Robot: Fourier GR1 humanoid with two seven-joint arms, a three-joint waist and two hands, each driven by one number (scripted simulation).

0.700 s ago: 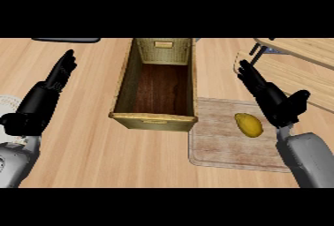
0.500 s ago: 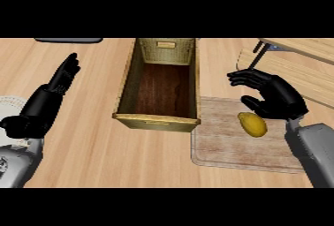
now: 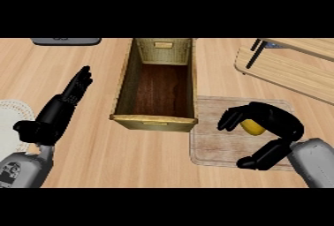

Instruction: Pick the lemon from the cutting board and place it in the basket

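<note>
A yellow lemon [image 3: 252, 127] lies on the pale wooden cutting board [image 3: 214, 145], right of centre. My right hand [image 3: 277, 123] arches over the lemon, so only a small part of it shows. The fingers curve down on its left side and the thumb stands well apart below it, so the hand is open. The long, deep basket [image 3: 153, 119] stands just left of the board, with a dark bare floor inside. At the left my left hand [image 3: 62, 110] rests open, its fingers straight and pointing up.
A white round mat [image 3: 9, 118] shows at the left edge under my left forearm. A grey flat object [image 3: 65, 40] lies at the top left. A wooden shelf with a dark metal leg [image 3: 287, 64] fills the top right corner.
My right hand has come down and toward me over the cutting board, its fingers bending from straight to arched over the lemon. The left hand has moved a little way right and toward me.
</note>
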